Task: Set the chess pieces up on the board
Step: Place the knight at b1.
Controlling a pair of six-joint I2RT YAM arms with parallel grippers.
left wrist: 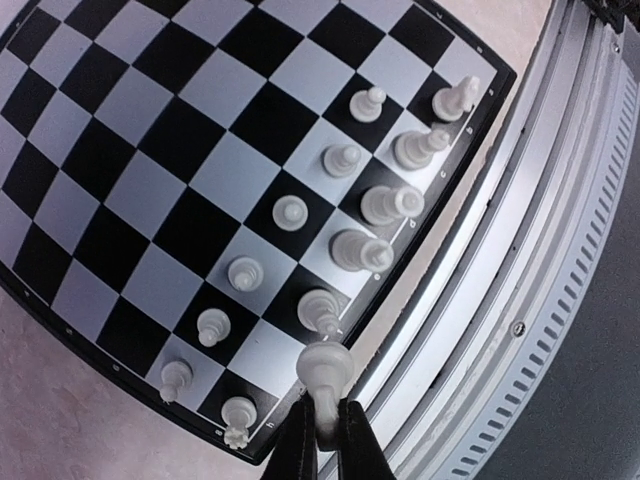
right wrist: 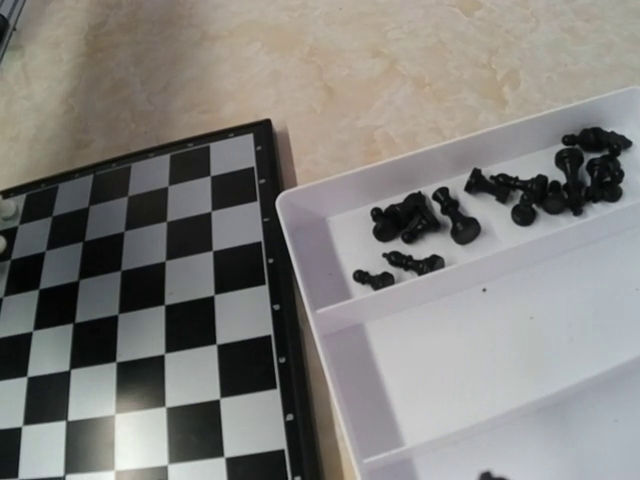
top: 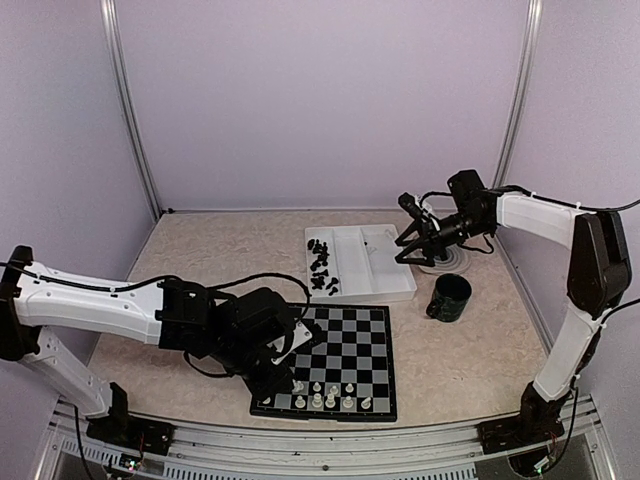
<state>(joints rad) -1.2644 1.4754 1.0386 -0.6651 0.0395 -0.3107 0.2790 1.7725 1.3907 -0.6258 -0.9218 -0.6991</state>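
Note:
The board lies below my left gripper, which is shut on the stem of a white chess piece held over the board's near corner edge. Two rows of white chess pieces stand along that near edge. In the top view the left gripper is at the board's near left corner. My right gripper hovers above the right end of the tray, its fingers spread with nothing between them. Its own fingers do not show in the right wrist view. Black chess pieces lie in the tray's left compartment.
The white tray sits just behind the board, with black pieces heaped at its left end. A dark green cup stands right of the tray. A metal rail runs along the table's near edge.

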